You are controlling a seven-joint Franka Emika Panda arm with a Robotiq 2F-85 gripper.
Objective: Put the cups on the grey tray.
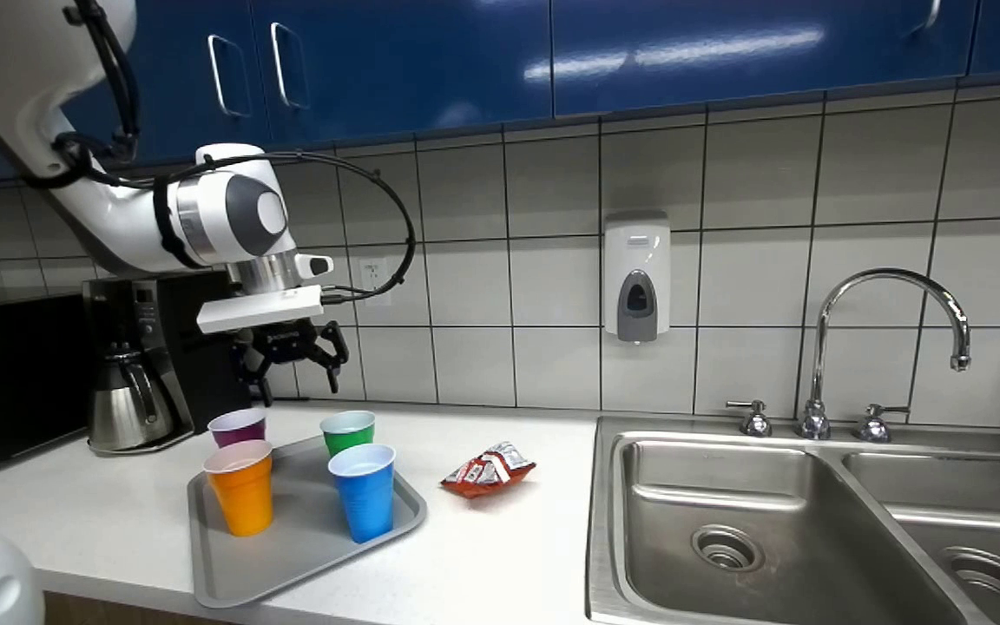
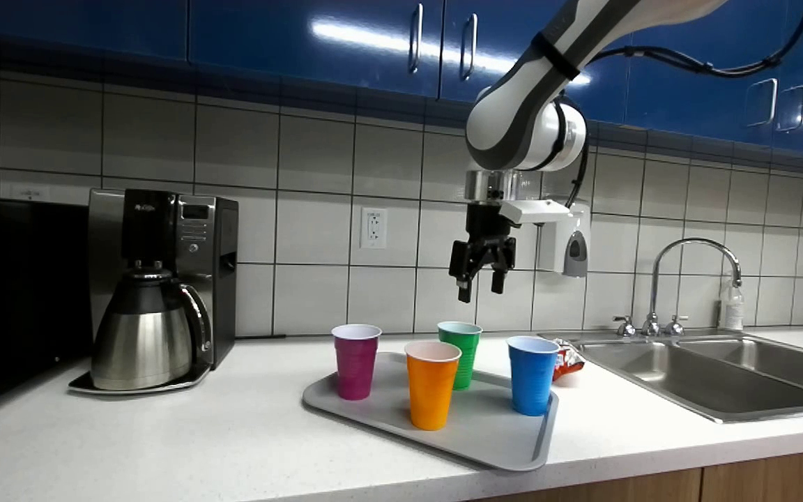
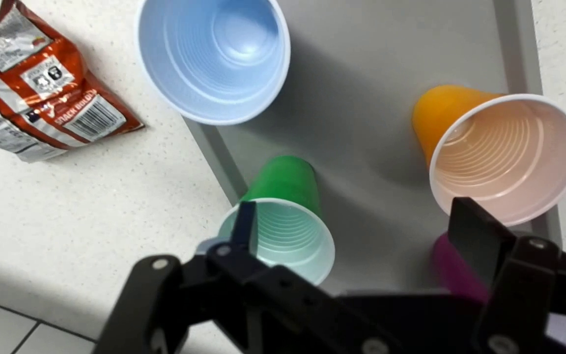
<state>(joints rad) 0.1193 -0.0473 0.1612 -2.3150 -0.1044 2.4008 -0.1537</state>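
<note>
The grey tray point(image 2: 488, 432) lies on the counter with the cups standing upright on it. The purple cup point(image 2: 357, 368) is at the tray's coffee-maker end. An orange cup point(image 2: 431, 390) stands near the front, and the green cup point(image 2: 462, 355) is towards the back. Nearest the sink is a blue cup point(image 2: 532, 380). In both exterior views my gripper point(image 2: 482, 288) hangs above the cups, open and touching none of them. Looking down in the wrist view, its fingers point(image 3: 245, 223) cover part of the green and purple cups, and nothing is between them.
A red snack bag point(image 1: 490, 470) lies on the counter between tray and sink point(image 1: 726, 486). A coffee maker point(image 2: 206, 279) with its steel pot point(image 2: 143, 341) stands beyond the purple cup. Blue cabinets point(image 1: 413, 61) overhang the counter near the arm.
</note>
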